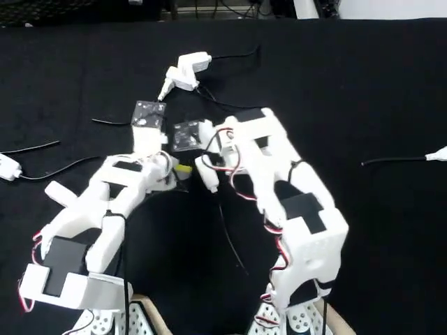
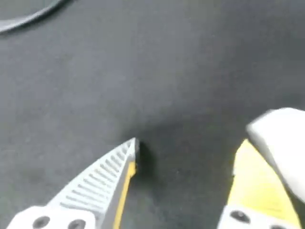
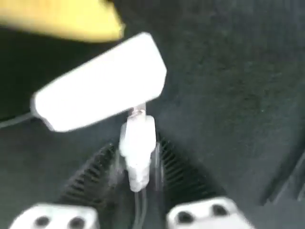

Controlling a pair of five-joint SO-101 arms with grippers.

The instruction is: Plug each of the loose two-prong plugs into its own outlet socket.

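Black-clothed worktop, two white arms closing on a white socket at its centre. At the far left, the left plug lies loose on its lead, well apart from everything. Next, the left hand sits low over the cloth, its fingers spread apart and holding nothing. Beyond it lies the back plug, joined to the far socket. Beside the left hand, the right hand is clamped on the small body of the held plug, whose prongs meet the near socket, a white block sitting crosswise to that hand. The held plug's cable trails back along the right arm. The right plug lies at the right edge.

The grip looks like the weak point. Held by its small body, the plug could swivel or slip as soon as it is pushed, and its prongs show at the near socket, but how far in they are is unclear. The two hands are very close, and a small sideways move could knock the plug askew. Nothing visibly pins the near socket, so a push may slide it across the cloth. The trailing cable could snag and drag.
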